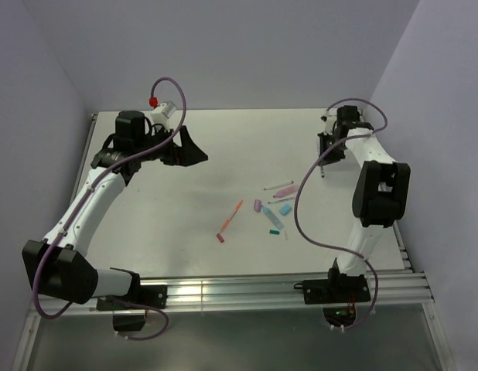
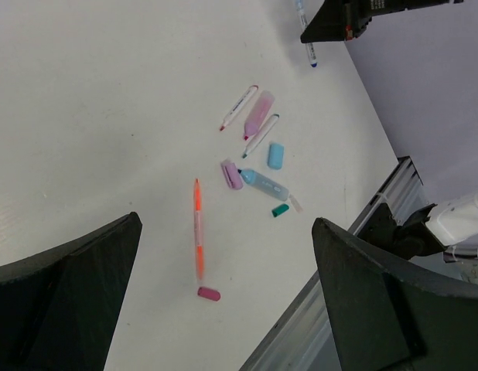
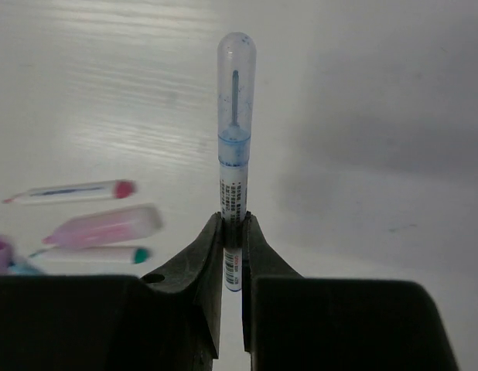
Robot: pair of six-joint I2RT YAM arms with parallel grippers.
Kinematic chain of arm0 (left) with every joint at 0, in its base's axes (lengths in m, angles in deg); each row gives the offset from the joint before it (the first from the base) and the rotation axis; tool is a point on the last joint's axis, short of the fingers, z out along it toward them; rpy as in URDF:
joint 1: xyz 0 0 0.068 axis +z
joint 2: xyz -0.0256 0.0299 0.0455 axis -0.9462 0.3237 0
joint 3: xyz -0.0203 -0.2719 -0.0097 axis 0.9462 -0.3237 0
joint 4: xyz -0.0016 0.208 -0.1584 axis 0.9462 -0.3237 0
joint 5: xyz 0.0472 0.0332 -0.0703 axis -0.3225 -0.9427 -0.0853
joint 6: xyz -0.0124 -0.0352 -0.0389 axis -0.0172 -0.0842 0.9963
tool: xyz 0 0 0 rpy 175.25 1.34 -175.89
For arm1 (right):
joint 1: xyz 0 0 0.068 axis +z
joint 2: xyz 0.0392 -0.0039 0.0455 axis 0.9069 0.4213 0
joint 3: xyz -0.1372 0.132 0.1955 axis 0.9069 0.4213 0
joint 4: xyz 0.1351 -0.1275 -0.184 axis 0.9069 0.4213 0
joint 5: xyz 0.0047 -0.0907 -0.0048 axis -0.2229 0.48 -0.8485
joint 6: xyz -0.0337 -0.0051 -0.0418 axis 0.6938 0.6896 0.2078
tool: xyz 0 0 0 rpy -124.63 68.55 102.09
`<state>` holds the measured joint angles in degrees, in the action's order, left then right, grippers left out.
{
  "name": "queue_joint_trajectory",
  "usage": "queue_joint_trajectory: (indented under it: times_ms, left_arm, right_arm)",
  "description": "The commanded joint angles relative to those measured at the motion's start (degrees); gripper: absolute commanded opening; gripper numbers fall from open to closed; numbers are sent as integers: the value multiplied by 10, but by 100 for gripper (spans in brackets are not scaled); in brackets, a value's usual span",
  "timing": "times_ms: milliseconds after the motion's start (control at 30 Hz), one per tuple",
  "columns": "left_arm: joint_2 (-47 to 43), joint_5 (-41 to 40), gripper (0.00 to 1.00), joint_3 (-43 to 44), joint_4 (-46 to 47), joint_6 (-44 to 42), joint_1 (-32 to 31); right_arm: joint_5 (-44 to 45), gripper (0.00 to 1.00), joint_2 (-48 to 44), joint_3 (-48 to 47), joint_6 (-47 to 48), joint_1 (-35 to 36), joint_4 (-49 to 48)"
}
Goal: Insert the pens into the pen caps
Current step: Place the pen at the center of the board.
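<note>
Item: blue pen point(image 3: 233, 174), slim, label on the barrel, a clear cap point(image 3: 236, 85) seated on its far end. Holder: right gripper point(image 3: 233, 224), fingers pinched onto the lower barrel, at the far right of the table point(image 1: 162, 232), pen pointing down toward the surface in the overhead view. Status, as judged: this pair counts as done and needs only setting down. Item: left gripper point(image 1: 189, 147), jaws spread wide, nothing in them, raised over the far left of the table. Item: orange pen point(image 2: 198, 232), uncapped, lying flat on the left fringe of the loose cluster in mid-table. Long axis: near-left to far-right in the overhead view; nearly straight up the left wrist view, in the gap seen between the spread fingers. Bearing from left gripper: nearer and to the right, well apart. Nearer arm: the left; the right gripper is farther off and occupied. Item: red cap point(image 2: 209, 293), just beside the orange pen's near end, not touching. Other stock to the right: lilac cap point(image 2: 232, 175), light blue cap point(image 2: 275, 155), teal cap point(image 2: 280, 210), pink pen point(image 2: 258, 114), whitish pens point(image 2: 239, 107). Likely next pick, as judged: the orange pen by the left gripper, jaws closing crosswise to that diagonal axis.
</note>
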<state>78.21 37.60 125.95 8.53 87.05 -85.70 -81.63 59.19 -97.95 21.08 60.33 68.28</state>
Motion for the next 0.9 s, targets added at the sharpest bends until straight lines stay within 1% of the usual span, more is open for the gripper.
queue_joint_trajectory:
  times_ms: [0, 133, 233, 367, 733, 833, 867]
  left_arm:
    - [-2, -5, 100, 28, -11, -20, 2]
    - [6, -1, 100, 27, -7, -9, 4]
    - [7, -27, 99, 28, -10, -7, 5]
    - [18, -27, 100, 34, -18, -8, 6]
    - [12, -23, 100, 19, -9, -2, 7]
    - [10, -24, 99, 21, -13, -3, 8]
    - [8, -23, 100, 20, -13, -3, 8]
  right_arm:
    - [109, 0, 39, -46, 49, -22, 47]
    - [146, 0, 86, -67, 58, -34, 49]
    - [167, 0, 105, -85, 56, -43, 53]
    - [193, 0, 135, -105, 57, -46, 59]
    - [164, 5, 211, -193, 34, -50, 116]
    - [156, 13, 224, -207, 28, -50, 129]
    - [154, 18, 224, -208, 27, -51, 130]
